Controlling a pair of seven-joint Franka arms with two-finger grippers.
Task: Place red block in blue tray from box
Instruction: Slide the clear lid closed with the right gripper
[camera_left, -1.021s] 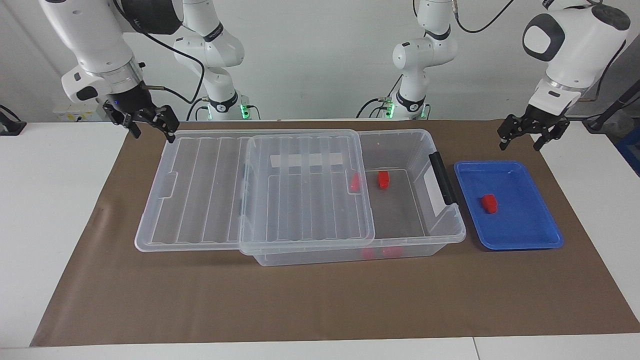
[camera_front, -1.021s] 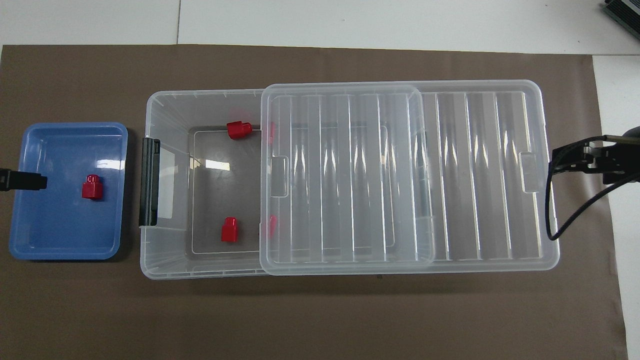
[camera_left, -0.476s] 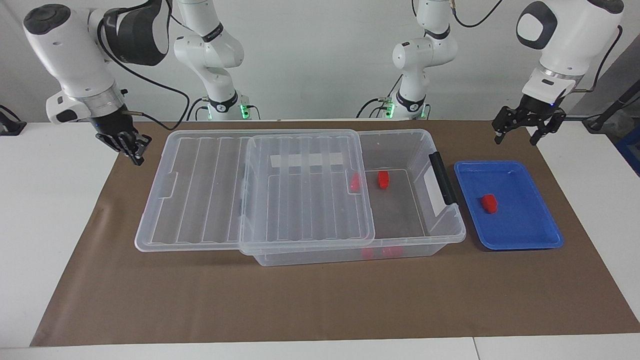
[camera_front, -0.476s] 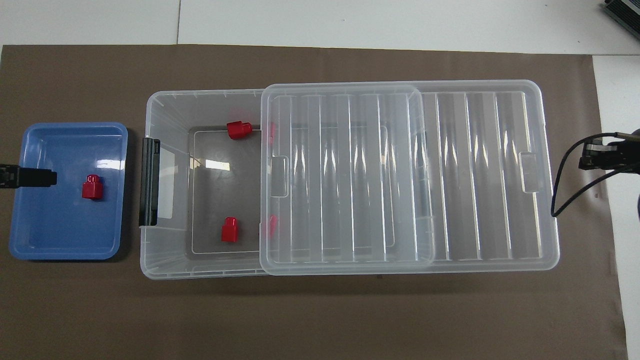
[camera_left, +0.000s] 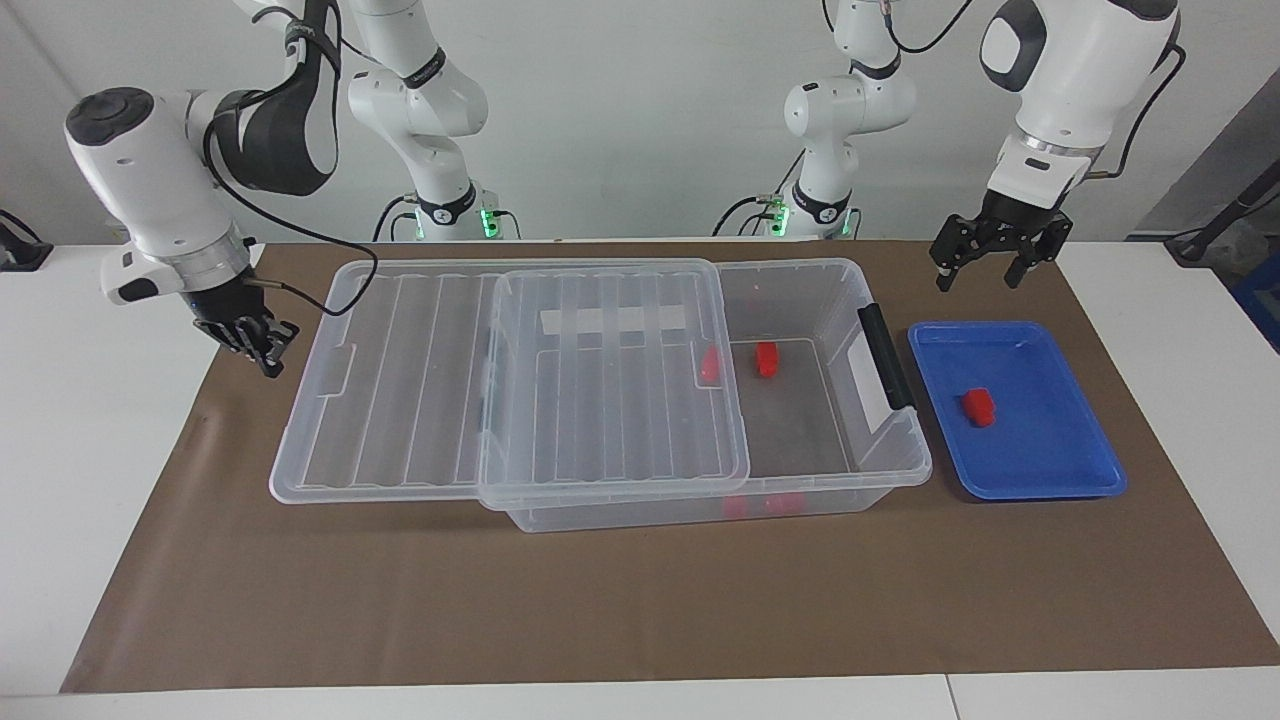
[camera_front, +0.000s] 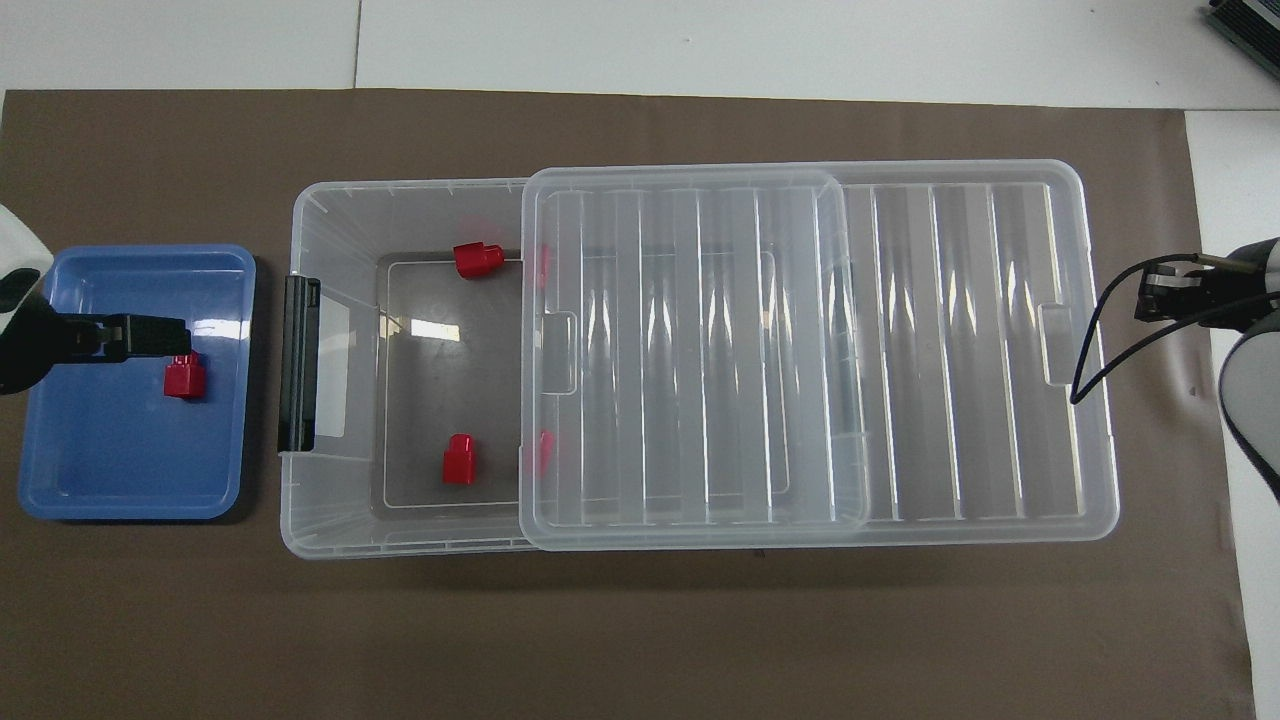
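The blue tray (camera_left: 1050, 470) (camera_front: 60, 480) lies on the mat at the left arm's end and holds one red block (camera_left: 979, 406) (camera_front: 185, 377). The clear box (camera_left: 900, 470) (camera_front: 300, 520) stands beside it, black handle (camera_left: 886, 356) toward the tray. Its open part holds two red blocks (camera_left: 766, 359) (camera_front: 460, 460) (camera_front: 477, 259). More red shows under the ribbed lid (camera_left: 615, 400) (camera_front: 690, 350). My left gripper (camera_left: 977, 278) (camera_front: 150, 337) is open and empty, raised over the tray. My right gripper (camera_left: 262, 352) (camera_front: 1160, 295) hangs low beside the lid's outer end, holding nothing.
The ribbed clear lid (camera_left: 390, 390) (camera_front: 980, 340) sticks out past the box's end toward the right arm's end. A brown mat (camera_left: 640, 600) covers the table. The right arm's black cable (camera_front: 1085, 370) loops over the lid's edge.
My left gripper has moved in over the tray toward the box. My right gripper has moved down. The blocks have not moved.
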